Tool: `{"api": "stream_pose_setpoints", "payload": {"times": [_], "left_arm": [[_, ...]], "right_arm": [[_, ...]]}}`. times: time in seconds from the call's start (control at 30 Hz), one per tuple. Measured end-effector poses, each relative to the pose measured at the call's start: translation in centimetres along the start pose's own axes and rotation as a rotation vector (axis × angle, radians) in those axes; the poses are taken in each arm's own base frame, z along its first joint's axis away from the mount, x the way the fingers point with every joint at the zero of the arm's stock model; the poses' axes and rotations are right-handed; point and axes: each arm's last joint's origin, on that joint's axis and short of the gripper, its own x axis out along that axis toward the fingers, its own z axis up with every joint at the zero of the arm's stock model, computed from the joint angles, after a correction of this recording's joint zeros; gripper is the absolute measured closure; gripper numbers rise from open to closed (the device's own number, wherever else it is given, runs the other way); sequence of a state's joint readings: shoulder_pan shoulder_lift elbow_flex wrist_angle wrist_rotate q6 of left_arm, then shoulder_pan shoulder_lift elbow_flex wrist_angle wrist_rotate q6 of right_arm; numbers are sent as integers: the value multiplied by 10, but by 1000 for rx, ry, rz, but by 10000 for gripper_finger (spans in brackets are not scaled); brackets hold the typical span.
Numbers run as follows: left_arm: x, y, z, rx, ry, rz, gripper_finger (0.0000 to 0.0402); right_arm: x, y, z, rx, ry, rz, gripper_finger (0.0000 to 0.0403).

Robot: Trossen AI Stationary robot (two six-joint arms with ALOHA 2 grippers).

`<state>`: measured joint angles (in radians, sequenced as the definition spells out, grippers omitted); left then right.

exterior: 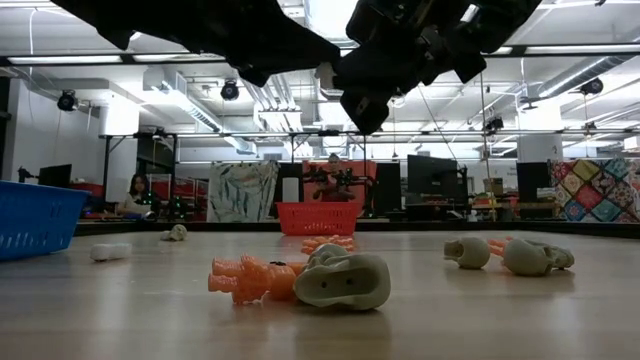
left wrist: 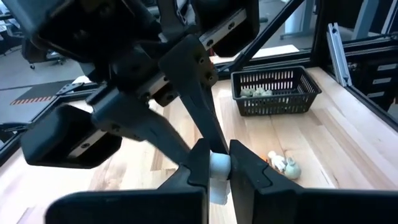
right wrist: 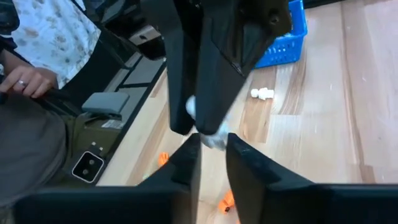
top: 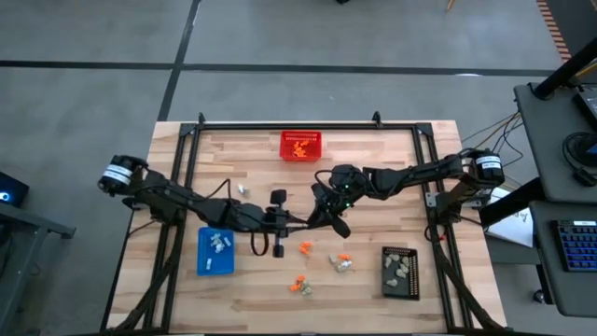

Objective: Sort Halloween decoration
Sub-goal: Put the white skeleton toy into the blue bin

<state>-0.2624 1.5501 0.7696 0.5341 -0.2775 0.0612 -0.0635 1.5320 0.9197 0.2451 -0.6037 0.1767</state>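
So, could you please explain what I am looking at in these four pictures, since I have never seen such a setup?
These are two dark robot arms at a wooden table. One picture looks straight down, one looks level across the tabletop, and two come from cameras on the arms' wrists. On the table stand a red mesh basket, a blue tray and a black tray, with small orange trinkets and pale ones lying loose between them. Above the middle the left gripper is shut on a white trinket, and the right gripper meets it at the same piece.
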Motion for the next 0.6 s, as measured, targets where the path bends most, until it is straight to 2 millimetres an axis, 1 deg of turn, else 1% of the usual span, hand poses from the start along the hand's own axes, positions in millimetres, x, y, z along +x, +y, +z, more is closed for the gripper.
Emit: {"api": "stream_pose_setpoints", "payload": {"times": [0.17, 0.27, 0.33, 0.4, 0.5, 0.6], "left_arm": [[-10, 1, 9, -14, 5, -8, 400], [-22, 4, 11, -55, 73, -12, 400], [-33, 7, 13, -111, 130, -9, 400], [-45, 10, 13, -186, 215, 2, 401], [-66, 16, 13, -325, 392, 52, 401], [-87, 21, 18, -475, 565, 127, 401]], "right_arm": [[-1, 2, 4, 3, -11, 0, 294], [-4, 1, 9, 26, -26, -23, 275], [-5, -1, 12, 53, -40, -79, 267], [-5, -3, 14, 73, -31, -159, 263], [-6, -5, 17, 84, -1, -286, 262], [-7, -6, 18, 89, 8, -361, 268]]}}
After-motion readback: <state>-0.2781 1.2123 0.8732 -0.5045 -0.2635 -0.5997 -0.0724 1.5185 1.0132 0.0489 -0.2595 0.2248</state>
